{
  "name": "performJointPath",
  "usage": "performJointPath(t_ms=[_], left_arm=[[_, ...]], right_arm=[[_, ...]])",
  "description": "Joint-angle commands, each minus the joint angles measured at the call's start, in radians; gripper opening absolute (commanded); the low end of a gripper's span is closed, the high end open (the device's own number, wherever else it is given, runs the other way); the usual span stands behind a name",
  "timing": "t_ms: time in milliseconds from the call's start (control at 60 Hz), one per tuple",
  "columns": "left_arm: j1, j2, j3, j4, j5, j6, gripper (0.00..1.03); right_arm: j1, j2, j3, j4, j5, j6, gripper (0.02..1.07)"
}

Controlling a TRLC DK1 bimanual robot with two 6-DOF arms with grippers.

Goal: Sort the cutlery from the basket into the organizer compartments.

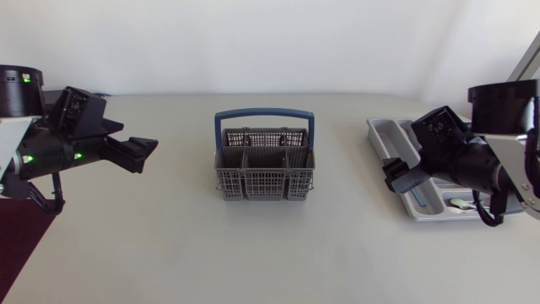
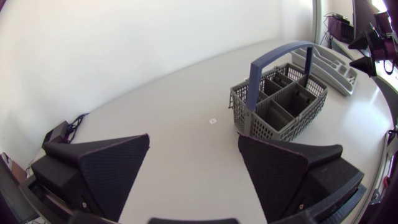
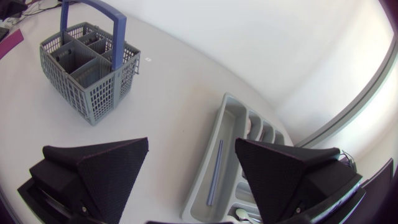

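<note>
The basket [image 1: 265, 160] stood mid-table, seemingly empty; cutlery [image 1: 422, 196] lay in the organizer [image 1: 390, 133] by my right gripper [image 1: 396, 179]; that and my left gripper [image 1: 143, 154] hung spread, holding nothing; I judged sorting done; next, only a closer look into the basket.

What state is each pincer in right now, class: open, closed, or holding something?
Left pincer: open, holding nothing.
Right pincer: open, holding nothing.
</note>
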Motion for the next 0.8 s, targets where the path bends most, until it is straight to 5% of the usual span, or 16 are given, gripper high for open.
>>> performJointPath(t_ms=[0,783], left_arm=[[0.006,-0.045,-0.044,0.012,-0.026,-0.051,0.99],[0.042,-0.533,-0.315,0.165,-0.034,-0.187,0.99]], right_arm=[[-0.009,-0.067,-0.042,-0.011,0.008,0.024,1.02],[-0.101,-0.495,-0.197,0.002,0.005,0.107,1.02]])
